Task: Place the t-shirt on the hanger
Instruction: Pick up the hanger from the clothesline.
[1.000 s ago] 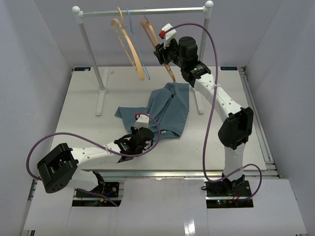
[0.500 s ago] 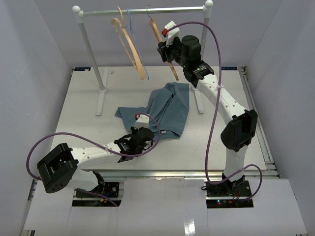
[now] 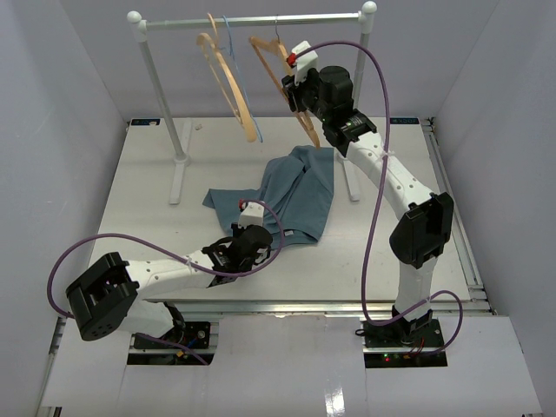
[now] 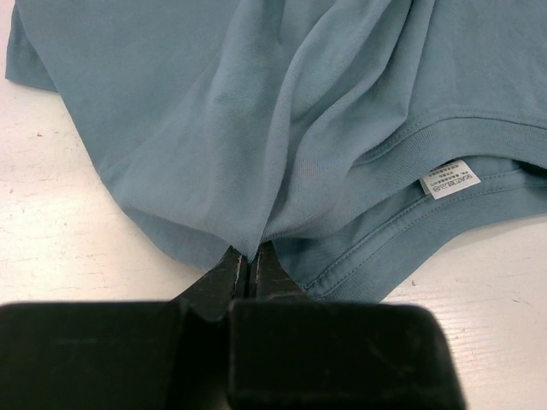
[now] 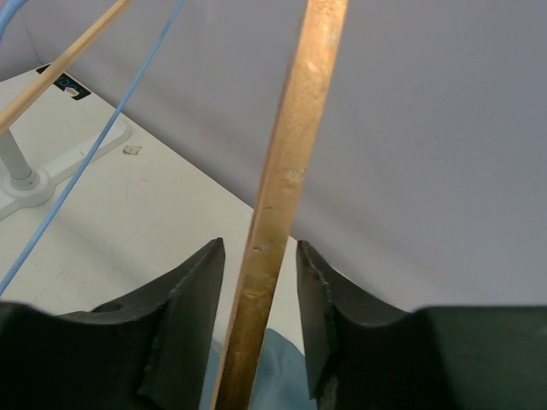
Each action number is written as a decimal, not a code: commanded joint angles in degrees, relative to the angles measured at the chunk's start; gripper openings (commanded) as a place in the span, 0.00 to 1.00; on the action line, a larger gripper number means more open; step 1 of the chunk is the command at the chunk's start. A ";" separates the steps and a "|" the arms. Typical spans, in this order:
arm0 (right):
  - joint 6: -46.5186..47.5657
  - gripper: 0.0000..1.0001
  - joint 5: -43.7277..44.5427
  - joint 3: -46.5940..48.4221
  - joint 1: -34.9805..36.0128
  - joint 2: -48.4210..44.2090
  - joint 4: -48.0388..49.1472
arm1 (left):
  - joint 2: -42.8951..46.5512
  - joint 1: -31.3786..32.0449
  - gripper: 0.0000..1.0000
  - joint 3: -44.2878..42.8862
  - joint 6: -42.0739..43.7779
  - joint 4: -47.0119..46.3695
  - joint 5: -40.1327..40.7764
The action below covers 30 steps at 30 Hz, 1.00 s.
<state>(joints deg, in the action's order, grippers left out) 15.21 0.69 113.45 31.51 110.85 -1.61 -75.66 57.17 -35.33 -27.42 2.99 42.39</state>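
As right hand (image 5: 261,249) brackets hanger (image 5: 291,171), t-shirt (image 4: 256,128) pinched

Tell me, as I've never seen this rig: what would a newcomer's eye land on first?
The teal-blue t-shirt lies crumpled in the middle of the table, its near edge pinched in the shut left end effector. Up at the back, the right end effector straddles one arm of the wooden hanger hooked on the rail, with a slim gap on either side of the wood. A second wooden hanger hangs to its left.

The t-shirt (image 3: 300,195) lies on the counter (image 3: 156,182) before the rail (image 3: 252,21); the hanger (image 5: 278,196) hangs there, right of another wooden hanger (image 3: 246,120).
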 commanded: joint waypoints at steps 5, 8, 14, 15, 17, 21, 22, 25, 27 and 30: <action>0.27 0.54 3.53 6.19 1.02 1.83 -2.17 | -0.02 -0.04 0.00 -1.87 0.17 0.03 0.23; 0.72 0.54 4.92 9.95 1.43 3.76 -3.64 | -0.50 -0.04 0.00 -2.15 0.17 0.35 0.24; 1.31 0.54 3.83 11.94 1.43 5.55 -2.41 | 0.16 -0.04 0.00 -2.02 0.09 0.43 0.01; 1.31 0.53 2.44 12.21 1.38 5.78 -2.37 | 0.16 -0.04 0.00 -2.02 0.09 0.43 -0.08; 0.84 0.52 1.18 12.79 1.25 6.47 -2.37 | 0.16 -0.04 0.00 -2.13 0.11 0.43 -0.12; -0.33 0.48 0.41 13.06 1.10 7.18 -1.93 | 0.21 -0.04 0.00 -2.07 0.17 0.43 -0.07; -0.55 0.47 0.37 12.91 1.09 7.10 -1.56 | 0.23 -0.04 0.00 -2.09 0.17 0.43 -0.03; -0.77 0.35 0.49 12.70 0.98 7.10 -1.03 | 0.07 -0.04 0.00 -2.05 0.17 0.43 -0.06; -0.95 0.14 0.61 12.83 0.93 6.97 -1.03 | -0.04 -0.04 0.00 -2.17 0.17 0.43 -0.12; -0.65 0.08 1.27 12.33 0.87 6.46 -0.71 | 0.07 -0.04 0.00 -2.08 0.17 0.43 0.00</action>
<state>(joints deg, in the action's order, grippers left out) 14.29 1.75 124.20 32.64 118.39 -4.49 -76.36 57.17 -35.62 -27.42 3.40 42.39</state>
